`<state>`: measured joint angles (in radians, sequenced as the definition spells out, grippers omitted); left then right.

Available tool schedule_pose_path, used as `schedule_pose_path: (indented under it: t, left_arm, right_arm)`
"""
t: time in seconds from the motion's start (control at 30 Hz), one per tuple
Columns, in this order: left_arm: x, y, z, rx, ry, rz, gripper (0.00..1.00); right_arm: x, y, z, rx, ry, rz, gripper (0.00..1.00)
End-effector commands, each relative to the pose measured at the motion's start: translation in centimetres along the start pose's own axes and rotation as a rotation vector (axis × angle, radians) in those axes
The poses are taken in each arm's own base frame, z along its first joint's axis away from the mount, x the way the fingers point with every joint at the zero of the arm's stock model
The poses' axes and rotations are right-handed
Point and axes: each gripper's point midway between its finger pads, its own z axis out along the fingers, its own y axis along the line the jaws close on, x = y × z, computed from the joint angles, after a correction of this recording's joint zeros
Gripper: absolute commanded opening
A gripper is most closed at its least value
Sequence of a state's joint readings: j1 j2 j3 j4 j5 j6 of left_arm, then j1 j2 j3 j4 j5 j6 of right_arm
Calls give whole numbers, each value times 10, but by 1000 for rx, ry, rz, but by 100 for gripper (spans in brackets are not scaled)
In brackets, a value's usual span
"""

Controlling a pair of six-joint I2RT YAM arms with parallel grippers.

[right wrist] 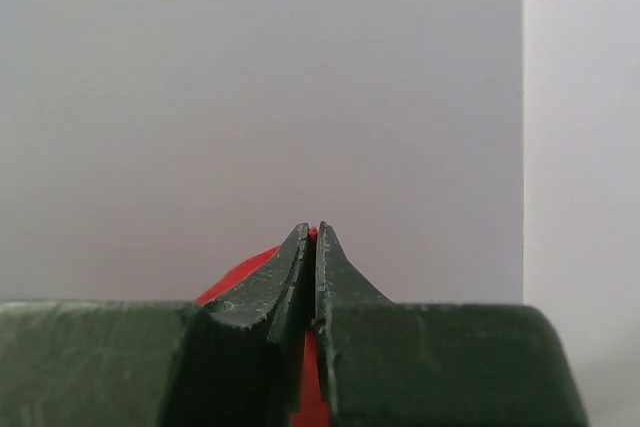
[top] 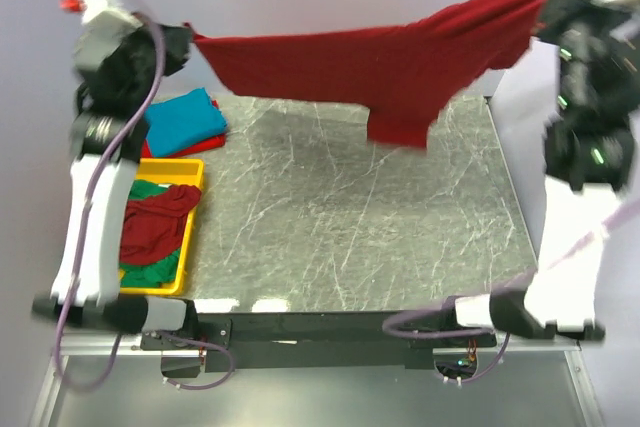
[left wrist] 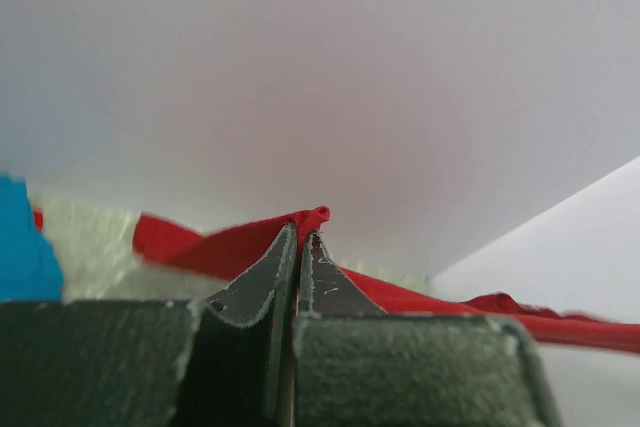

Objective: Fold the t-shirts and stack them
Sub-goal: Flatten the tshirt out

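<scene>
- Turquoise t-shirt [top: 185, 119]: folded, at the far-left corner of the tabletop [top: 350, 217].
- Left tool [left wrist: 300, 235]: clenched on an edge of the dark red t-shirt [top: 370, 67].
- Dark red t-shirt: stretched aloft over the tabletop's far edge, middle sagging. Soft, light and limp; probably best gripped at corners or hem.
- Right tool [right wrist: 310, 232]: clenched on the shirt's opposite end.

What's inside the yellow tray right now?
A crumpled dark red shirt lies on a green shirt, with green showing at both ends. The tray floor, anything beneath the shirts, and the side behind the left arm cannot be seen.
</scene>
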<state>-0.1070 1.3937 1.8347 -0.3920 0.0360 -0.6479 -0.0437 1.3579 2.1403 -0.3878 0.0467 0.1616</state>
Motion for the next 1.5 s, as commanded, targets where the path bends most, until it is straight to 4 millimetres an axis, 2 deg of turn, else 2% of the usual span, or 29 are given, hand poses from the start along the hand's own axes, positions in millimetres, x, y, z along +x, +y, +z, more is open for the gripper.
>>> schedule_pose_path:
  t: [0.0,0.03,0.23,0.4,0.53,0.6,0.67,0.7,0.77,0.8,0.83,0.87,0.9,0.93,0.97,1.0,1.03,1.07,1.1,1.13,1.17,1.2,1.23,1.27,1.3,1.33,1.37,1.4,1.47]
  left_arm:
    - [-71,-31,-54,72,-280,4,1]
    - [-78,-34,-72,82,-312,5,1]
    - [-110,-42,-128,71,-434,39,1]
    - [-123,-47,-152,74,-482,63,1]
    - [-131,-51,-162,90,-518,60,1]
    - [-130,-52,-160,98,-521,59,1]
    - [-119,-47,-145,91,-485,60,1]
    - [-113,-44,-137,89,-465,56,1]
    - [-92,-33,-109,69,-394,53,1]
    - [-84,-28,-98,63,-367,47,1]
    - [-62,-16,-74,41,-305,46,1]
    - [-51,-9,-62,30,-272,41,1]
    - [-38,-4,-50,29,-234,36,1]
    - [-13,13,-24,-6,-171,38,1]
    - [3,22,-12,-23,-125,37,1]
    - [18,33,0,-53,-81,25,1]
    - [46,53,23,-95,-7,31,1]
    - [63,63,34,-108,39,39,1]
    - [79,73,44,-126,80,41,1]
    - [112,94,62,-159,158,43,1]
    - [128,101,72,-149,197,47,4]
    - [146,110,80,-157,241,41,15]
    - [174,124,96,-173,313,36,28]
    - [188,132,102,-190,352,42,59]
    - [193,129,110,-190,365,49,70]
    - [216,145,120,-230,415,58,77]
    - [223,147,124,-236,435,74,89]
    - [226,140,127,-231,457,81,90]
    - [238,139,129,-234,490,89,92]
  right_arm:
    - [-117,10,-63,-20,-320,-7,0]
    - [-130,11,-74,-21,-354,-16,0]
    - [-191,13,-130,-15,-518,-38,0]
    - [-220,17,-156,-27,-613,-25,0]
    - [-228,17,-163,-33,-651,-17,0]
    - [-222,13,-155,-10,-640,-23,0]
    - [-205,8,-136,18,-590,-41,0]
    - [-189,2,-117,45,-546,-51,0]
    - [-165,-4,-93,73,-481,-85,0]
    - [-134,-11,-66,94,-409,-96,0]
    - [-117,-16,-52,113,-369,-132,0]
    - [-100,-20,-39,123,-329,-148,0]
    - [-70,-25,-16,132,-266,-165,0]
    - [-40,-33,1,139,-198,-178,0]
    - [-18,-38,12,141,-152,-183,0]
    - [24,-48,32,155,-67,-187,0]
    - [43,-56,41,173,-24,-181,0]
    - [70,-63,47,196,50,-165,0]
    - [109,-73,62,223,135,-170,0]
    - [124,-78,67,245,176,-156,0]
    - [170,-92,71,292,306,-164,0]
    - [182,-97,71,319,341,-155,7]
    - [198,-100,72,336,380,-132,24]
    - [241,-111,68,372,504,-143,46]
    - [245,-113,69,389,530,-139,76]
    - [259,-115,67,400,576,-129,86]
    - [277,-118,59,407,645,-129,87]
    - [296,-120,56,412,693,-129,87]
    - [309,-121,47,416,733,-119,88]
